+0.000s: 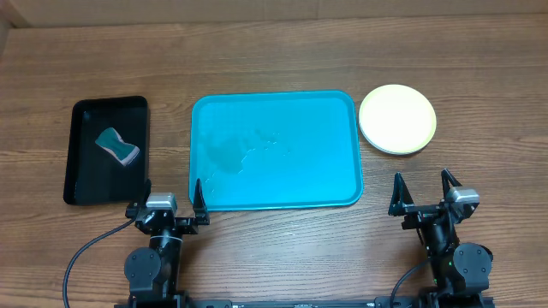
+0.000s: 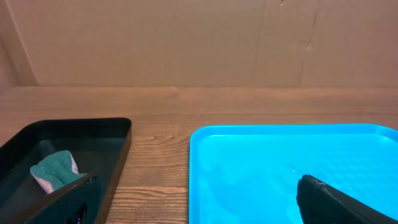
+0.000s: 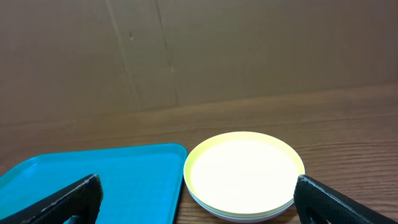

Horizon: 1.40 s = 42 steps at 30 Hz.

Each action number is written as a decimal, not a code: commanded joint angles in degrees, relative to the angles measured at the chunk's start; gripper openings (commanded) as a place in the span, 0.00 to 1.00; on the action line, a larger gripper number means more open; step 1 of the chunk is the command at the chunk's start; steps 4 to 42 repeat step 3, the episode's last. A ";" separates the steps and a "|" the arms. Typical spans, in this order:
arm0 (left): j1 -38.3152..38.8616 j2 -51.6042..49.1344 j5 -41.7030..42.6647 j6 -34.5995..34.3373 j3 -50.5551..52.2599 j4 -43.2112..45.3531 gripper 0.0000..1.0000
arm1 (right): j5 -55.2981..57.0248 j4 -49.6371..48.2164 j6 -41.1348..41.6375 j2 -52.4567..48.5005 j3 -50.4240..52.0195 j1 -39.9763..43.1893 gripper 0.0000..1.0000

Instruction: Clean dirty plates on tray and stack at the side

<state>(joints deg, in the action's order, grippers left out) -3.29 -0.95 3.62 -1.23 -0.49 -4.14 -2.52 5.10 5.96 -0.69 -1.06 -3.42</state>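
Wood table (image 1: 274,51): yellow-topped plates (image 1: 397,119) stacked beside turquoise tray (image 1: 274,150); left tool (image 1: 173,186), right tool (image 1: 422,180) spread.

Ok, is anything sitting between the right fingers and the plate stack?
Nothing visible. The right gripper has its fingers open, and only bare table lies between it and the plate stack, which sits right of the tray.
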 commanded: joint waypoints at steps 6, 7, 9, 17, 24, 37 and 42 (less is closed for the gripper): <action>0.35 0.70 -0.79 1.27 0.22 -0.17 1.00 | 0.52 -0.44 -0.22 0.52 0.59 0.22 1.00; 0.35 0.70 -0.79 1.27 0.22 -0.17 1.00 | 0.52 -0.44 -0.22 0.52 0.59 0.22 1.00; 0.35 0.70 -0.79 1.27 0.22 -0.17 1.00 | 0.52 -0.44 -0.22 0.52 0.59 0.22 1.00; 0.35 0.70 -0.79 1.27 0.22 -0.17 1.00 | 0.52 -0.44 -0.22 0.52 0.59 0.22 1.00; 0.35 0.70 -0.79 1.27 0.22 -0.17 1.00 | 0.52 -0.44 -0.22 0.52 0.59 0.22 1.00; 0.35 0.70 -0.79 1.27 0.22 -0.17 1.00 | 0.52 -0.44 -0.22 0.52 0.59 0.22 1.00; 0.35 0.70 -0.79 1.27 0.22 -0.17 1.00 | 0.52 -0.44 -0.22 0.52 0.59 0.22 1.00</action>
